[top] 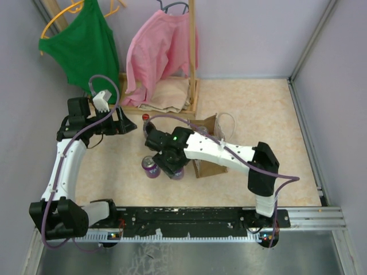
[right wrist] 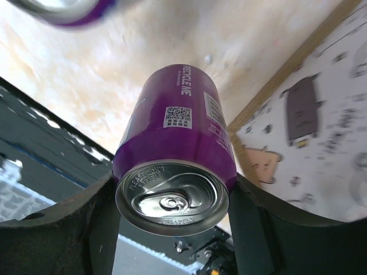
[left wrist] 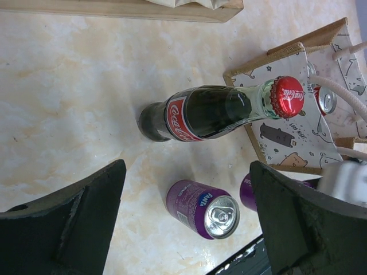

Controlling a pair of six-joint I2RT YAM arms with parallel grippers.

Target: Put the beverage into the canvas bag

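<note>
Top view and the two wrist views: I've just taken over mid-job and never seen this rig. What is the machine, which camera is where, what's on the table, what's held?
The machine is two white robot arms bolted at the near edge of the table. The wide picture looks down from above and behind them; the other two come from a camera on each wrist, with that arm's jaws at the edges. On the table are a Coca-Cola bottle, a loose purple Fanta can and the canvas bag, which already has a red can inside. The right jaws are closed on a second purple can beside the bag; whether it is lifted I cannot tell. The left jaws are open and empty, facing the bottle.
</note>
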